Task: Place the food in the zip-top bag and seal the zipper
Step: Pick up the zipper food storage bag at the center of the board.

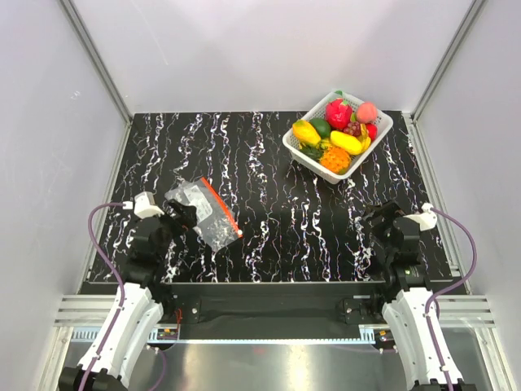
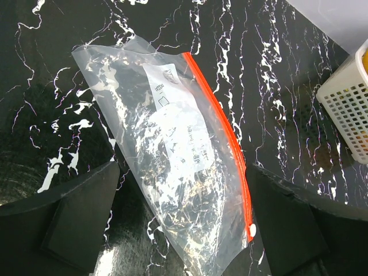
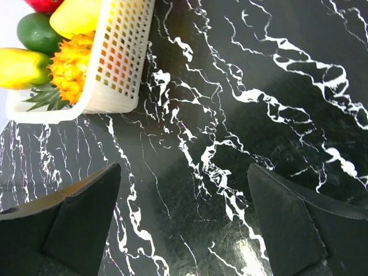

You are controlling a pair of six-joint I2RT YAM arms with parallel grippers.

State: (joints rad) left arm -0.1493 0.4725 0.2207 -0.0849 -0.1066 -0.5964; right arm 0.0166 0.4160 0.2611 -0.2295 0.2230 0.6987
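The clear zip-top bag [image 1: 205, 212] lies flat on the black marbled table at the left, its red-orange zipper [image 1: 221, 208] along the right edge. In the left wrist view the bag [image 2: 172, 167] and zipper [image 2: 221, 123] lie between and beyond my fingers. My left gripper [image 1: 183, 213] hovers over the bag's near end, open [image 2: 181, 230]. The food [image 1: 338, 130], glossy toy fruits and vegetables, fills a white basket at the back right; a pineapple [image 3: 72, 66] shows in the right wrist view. My right gripper [image 1: 378, 221] is open and empty [image 3: 184, 224] over bare table.
The white slotted basket [image 1: 303, 155] stands at the back right; its wall shows in the right wrist view [image 3: 118, 63] and its corner in the left wrist view [image 2: 345, 109]. White walls with metal rails enclose the table on three sides.
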